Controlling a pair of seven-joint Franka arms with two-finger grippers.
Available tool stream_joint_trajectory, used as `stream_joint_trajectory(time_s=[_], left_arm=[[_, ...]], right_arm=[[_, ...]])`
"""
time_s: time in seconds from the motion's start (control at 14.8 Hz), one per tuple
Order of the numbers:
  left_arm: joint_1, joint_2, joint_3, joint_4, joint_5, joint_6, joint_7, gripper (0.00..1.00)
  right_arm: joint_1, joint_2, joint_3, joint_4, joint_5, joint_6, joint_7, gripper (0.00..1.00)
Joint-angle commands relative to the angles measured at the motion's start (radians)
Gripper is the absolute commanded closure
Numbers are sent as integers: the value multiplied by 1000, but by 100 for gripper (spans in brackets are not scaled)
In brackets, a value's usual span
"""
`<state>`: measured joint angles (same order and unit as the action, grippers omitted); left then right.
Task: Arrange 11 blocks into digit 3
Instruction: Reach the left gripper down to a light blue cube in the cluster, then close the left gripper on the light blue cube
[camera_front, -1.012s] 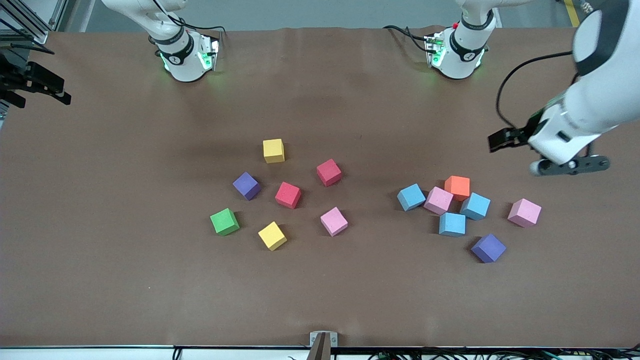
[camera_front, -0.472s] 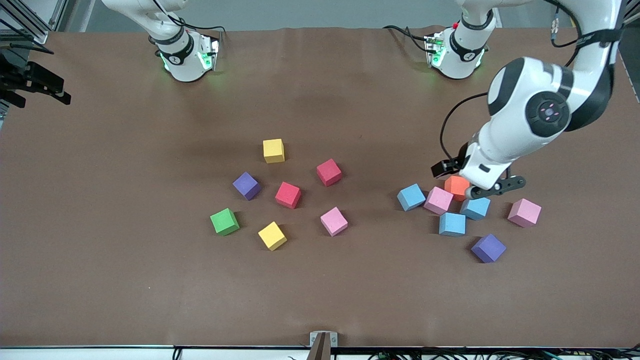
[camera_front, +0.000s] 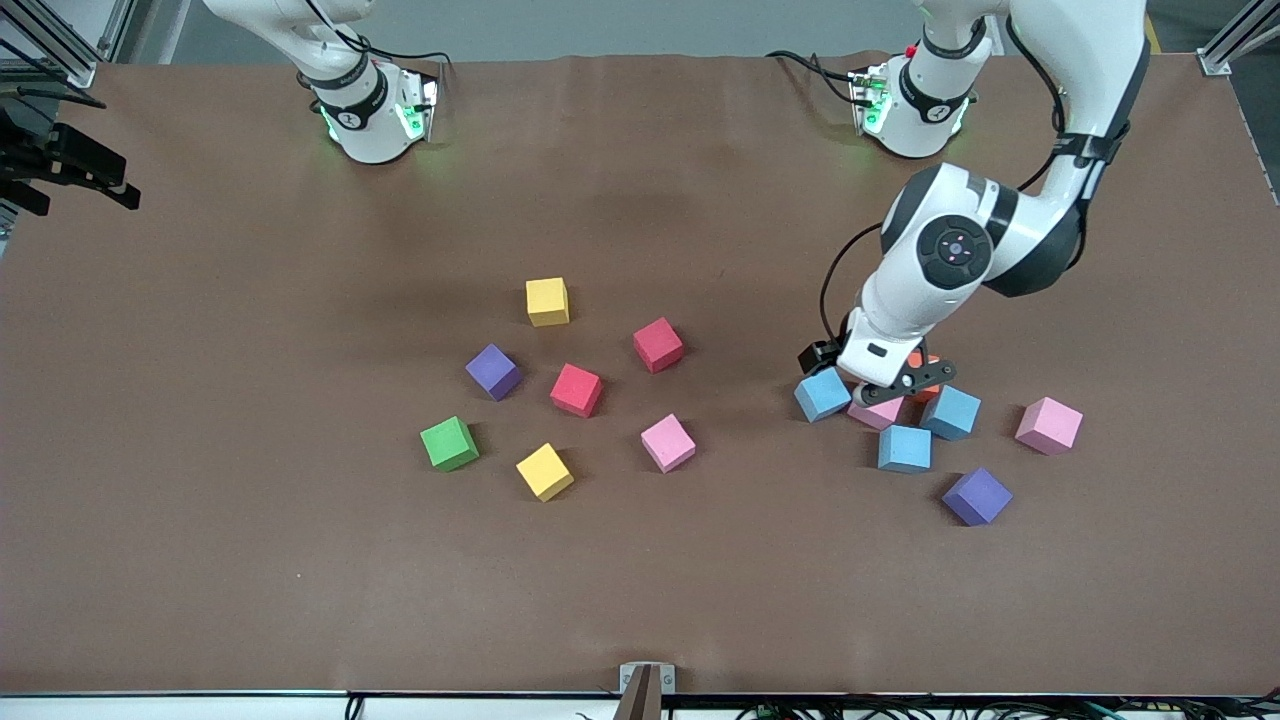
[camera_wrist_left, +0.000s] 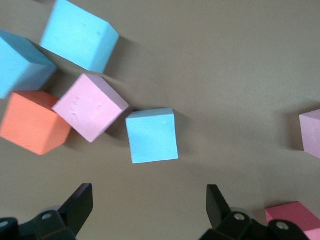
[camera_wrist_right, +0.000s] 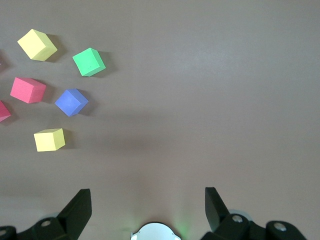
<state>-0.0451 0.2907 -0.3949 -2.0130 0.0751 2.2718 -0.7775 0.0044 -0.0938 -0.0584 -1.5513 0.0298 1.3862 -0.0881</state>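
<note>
Left claw (camera_wrist_left: 147, 205) hangs released (nothing held) over blue block (camera_wrist_left: 151, 135), right of frame; right claw (camera_wrist_right: 147, 207) waits released, upper left.

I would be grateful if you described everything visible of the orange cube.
The orange cube is a small matte cube, foam by the look of it, with sharp edges and no marks. It sits flat on the brown table in the cluster toward the left arm's end, turned at an angle. One side meets a pink cube and a light blue cube is close against it. In the front view the open left gripper hangs above the cluster and hides most of the orange cube.
</note>
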Motion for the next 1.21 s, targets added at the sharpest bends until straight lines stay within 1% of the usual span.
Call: stream_joint_trajectory(time_s=[0.0, 0.2, 0.4, 0.88, 1.15], left_arm=[[-10, 5, -1, -56, 34, 71, -34, 0], [-21, 66, -1, -56, 153, 98, -123, 0], [-22, 106, -1, -59, 201, 147, -170, 0], [-9, 165, 4, -46, 206, 232, -172, 0], [-9, 195, 11, -21, 206, 239, -172, 0]], right_arm=[[-29, -20, 15, -13, 15, 0, -4, 0], [-27, -18, 17, -13, 4, 2, -4, 0], [-26, -18, 17, -12, -7, 8, -7, 0], [-21, -18, 20, -12, -27, 14, -9, 0], [-21, -18, 18, -12, -27, 10, -7, 0]])
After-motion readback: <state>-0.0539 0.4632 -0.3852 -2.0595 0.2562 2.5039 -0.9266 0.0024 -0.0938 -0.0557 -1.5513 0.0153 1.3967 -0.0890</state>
